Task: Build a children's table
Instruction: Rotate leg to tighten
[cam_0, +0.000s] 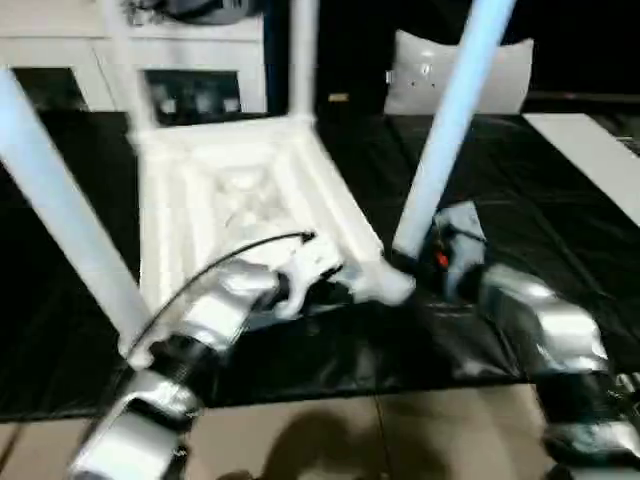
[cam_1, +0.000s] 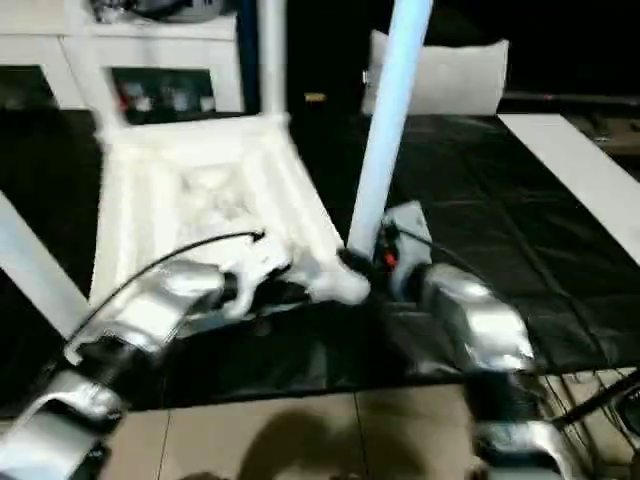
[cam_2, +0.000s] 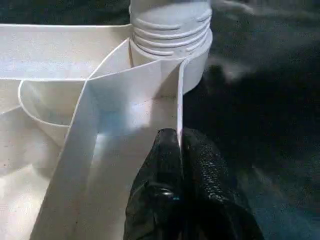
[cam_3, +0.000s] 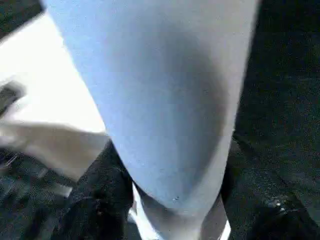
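- Pinching a thin rim wall of the tabletop (cam_2: 125, 100), the left gripper (cam_2: 179, 145) is seen clenched, one black finger on each face of the wall, just beside the threaded corner socket (cam_2: 170, 45).
- The grip is taken on an edge only; if the tabletop is loaded sideways, the wall could be pulled out from between the pads or bent.
- The right gripper (cam_3: 170, 200) is seen closed around the lower end of the near leg (cam_0: 450, 130), a dark finger (cam_3: 100, 195) on either side of the tube; a firm grasp is judged likely, though the contact is partly hidden.
- In the head views the near leg is seen rising toward one o'clock from the tabletop's near corner at five o'clock, leaning rather than upright.
- With that lean, the thread could be crossed as the leg is turned, and the joint could be jammed or left loose.
- The tabletop lies underside up on the black mat (cam_0: 560, 260), ribs showing, at the centre of the head views.
- Other legs are seen: one (cam_0: 60, 210) at nine o'clock, one (cam_0: 302, 55) at twelve o'clock, both rising out of view.
- If the tabletop is tipped by the right arm's torque, those legs could be swung toward the white cabinet (cam_0: 60, 60) at eleven o'clock.
- How deeply the near leg is seated cannot be told.
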